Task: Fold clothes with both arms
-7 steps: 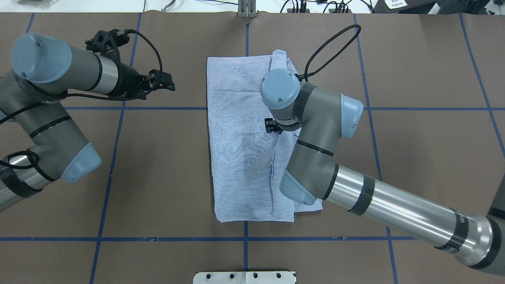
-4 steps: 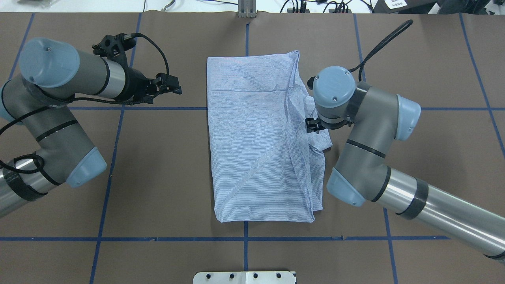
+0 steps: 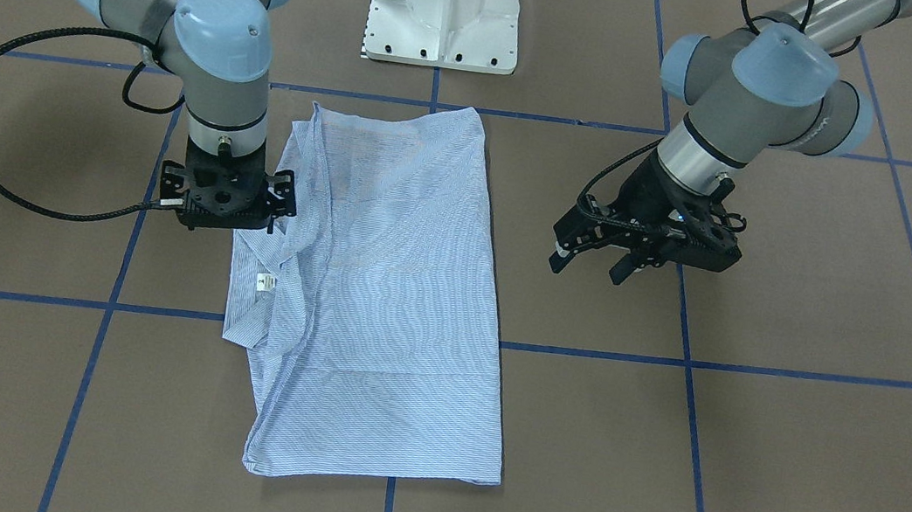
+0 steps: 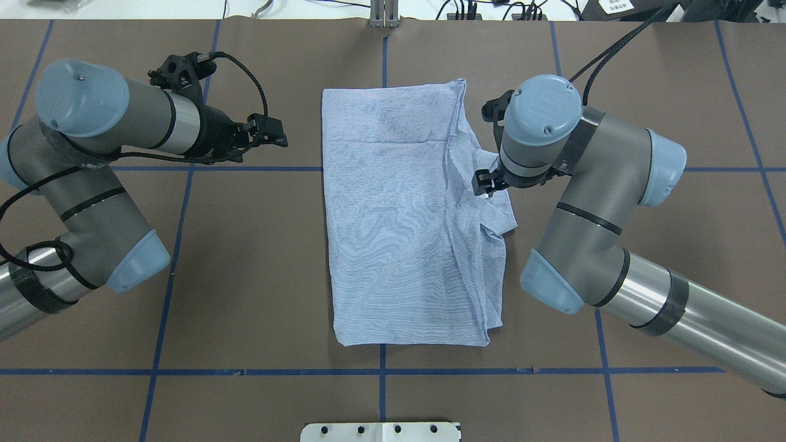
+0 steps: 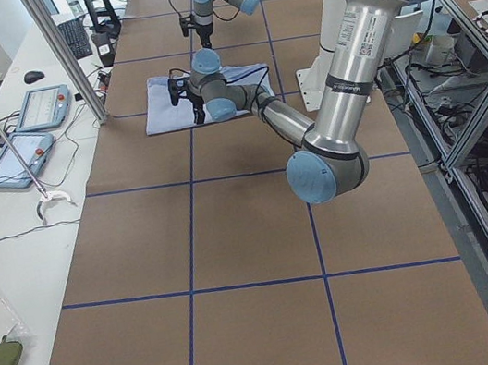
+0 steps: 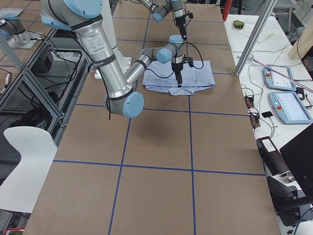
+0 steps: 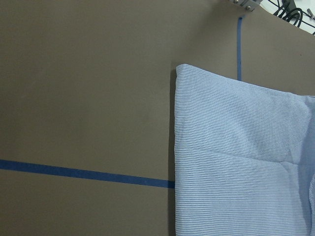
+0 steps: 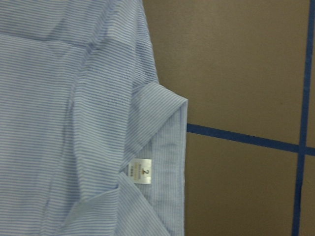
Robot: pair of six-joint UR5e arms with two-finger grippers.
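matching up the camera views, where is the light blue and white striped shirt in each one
exterior front-facing: light blue and white striped shirt, centre
overhead exterior: centre
exterior left: small, top, left of centre
exterior right: small, upper middle
left wrist-mounted: right half
right wrist-mounted: left half
shared landmark: blue tape line running under it at collar level

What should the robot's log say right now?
shirt: part-folded | left claw: open, off shirt | right claw: by collar, grip unclear

white neck label (image 8: 140, 171) on the striped shirt (image 8: 59, 123) reads "2", smaller print beneath too blurred
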